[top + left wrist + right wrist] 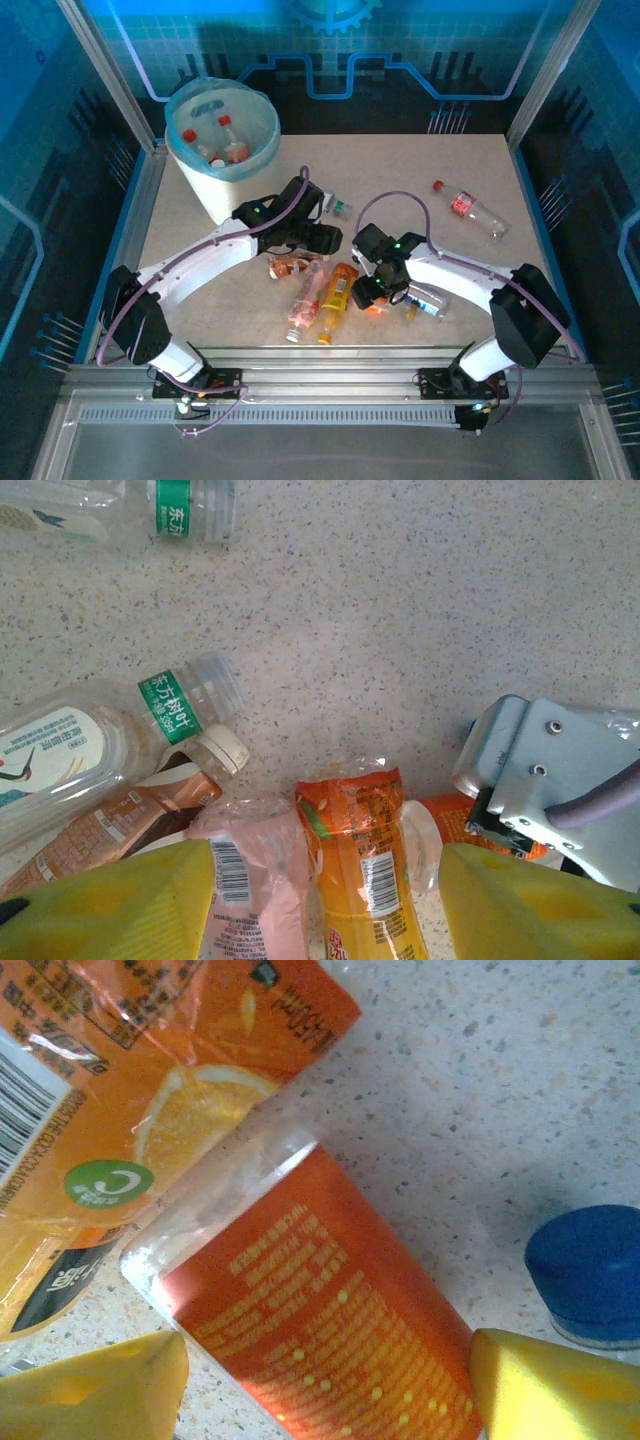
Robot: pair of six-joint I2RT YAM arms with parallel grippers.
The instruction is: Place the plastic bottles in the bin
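Working down from the largest: the table [470, 290] has a pale speckled top with bottles lying loose across its middle. The bin [215, 185] stands upright at the far left corner, mouth up. Two red-capped bottles [233, 148] sit inside it with their necks up.

The left gripper [320, 920] hangs well above the central cluster with its jaws wide apart and nothing in its grip. The pink bottle [255, 890] and the orange bottle [365, 870] lie side by side in view between its yellow fingers [110, 905]. In the top view both have long axes running far to near, and the orange bottle's narrow end points at the near edge.

The right gripper [325, 1390] is also parted. It straddles the orange-red bottle [330, 1330], which runs diagonally across the wrist view with its clear end to the upper left. Bare table shows at the left finger; contact at the right finger cannot be told.

The clear red-label bottle [472, 209] lies well apart at far right, on a diagonal axis with its red cap toward the far left. The brown-label bottle [110, 820] lies beside the pink bottle, and its white cap [225, 748] points away from the fingers. A blue cap [588, 1270] sits near the orange-red bottle without touching it.
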